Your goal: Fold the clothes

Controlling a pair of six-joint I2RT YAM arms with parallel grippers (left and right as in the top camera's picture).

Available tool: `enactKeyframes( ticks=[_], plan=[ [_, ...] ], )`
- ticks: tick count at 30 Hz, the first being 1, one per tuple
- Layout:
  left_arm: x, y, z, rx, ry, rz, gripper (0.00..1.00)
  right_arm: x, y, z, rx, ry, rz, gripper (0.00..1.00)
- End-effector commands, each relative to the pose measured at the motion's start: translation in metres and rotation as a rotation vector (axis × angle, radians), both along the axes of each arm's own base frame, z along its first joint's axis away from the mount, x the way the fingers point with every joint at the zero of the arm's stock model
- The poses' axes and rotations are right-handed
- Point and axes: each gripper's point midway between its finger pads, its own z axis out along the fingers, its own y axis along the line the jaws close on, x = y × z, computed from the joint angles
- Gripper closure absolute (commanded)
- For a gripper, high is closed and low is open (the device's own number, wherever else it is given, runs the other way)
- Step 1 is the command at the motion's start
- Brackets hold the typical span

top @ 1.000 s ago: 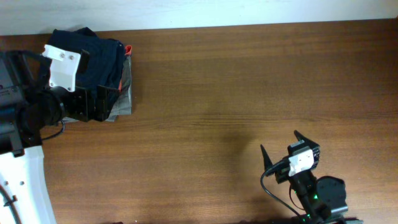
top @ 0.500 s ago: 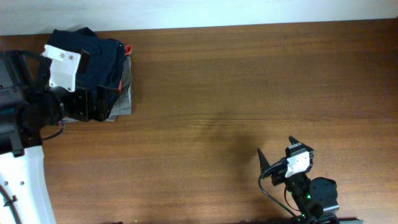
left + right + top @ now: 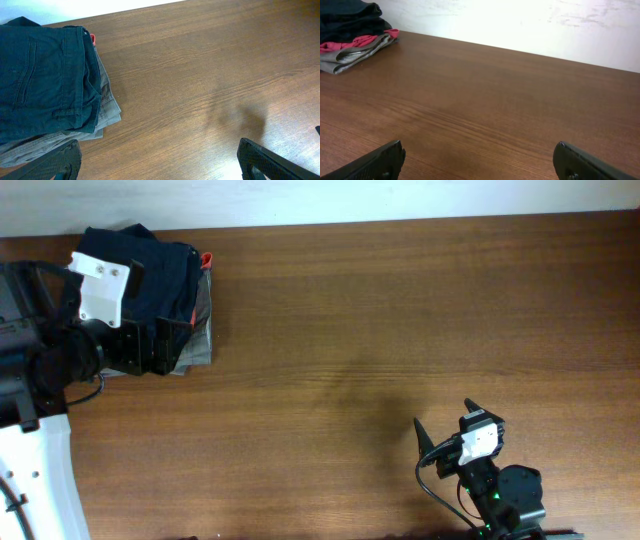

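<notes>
A stack of folded clothes (image 3: 170, 290) lies at the table's far left corner: dark navy trousers (image 3: 45, 85) on top, a grey garment (image 3: 107, 107) under them, and a red one (image 3: 350, 44) showing at the edge. My left gripper (image 3: 160, 345) is open and empty, hovering at the stack's near edge; its fingertips frame bare wood in the left wrist view (image 3: 160, 160). My right gripper (image 3: 445, 425) is open and empty near the table's front edge, far from the clothes; the right wrist view (image 3: 480, 157) shows bare wood between its fingers.
The wooden table (image 3: 400, 310) runs to a white wall at the back (image 3: 520, 20). The left arm's white link reaches in at the front left.
The right arm drew back slightly toward the front edge between the earliest frame and half a second ago, then stayed still. The left arm and the clothes have not moved.
</notes>
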Motion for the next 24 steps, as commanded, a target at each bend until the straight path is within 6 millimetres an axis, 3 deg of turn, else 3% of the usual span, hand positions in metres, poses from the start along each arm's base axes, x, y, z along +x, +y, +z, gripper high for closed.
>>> enactKeyframes(
  ticks=[1, 7, 11, 16, 24],
  plan=[
    [-0.003, -0.002, 0.003, 0.013, -0.016, -0.013, 0.01, -0.001, 0.003, -0.001, 0.013, 0.0, 0.009, 0.01],
    [-0.015, -0.003, 0.003, 0.04, -0.003, -0.008, 0.01, -0.001, 0.003, -0.001, 0.013, 0.0, 0.009, 0.01],
    [0.007, -0.024, 0.015, 0.188, -0.24, -0.098, 0.01, -0.001, 0.003, -0.001, 0.013, 0.0, 0.009, 0.01],
    [-0.006, -0.062, -0.026, 0.194, -0.368, -0.199, 0.01, -0.001, 0.003, -0.001, 0.013, 0.0, 0.009, 0.02],
    [-0.054, -0.06, -0.102, 0.144, -0.53, -0.14, 0.01, -0.001, 0.003, -0.001, 0.013, 0.0, 0.009, 0.01]
  ],
)
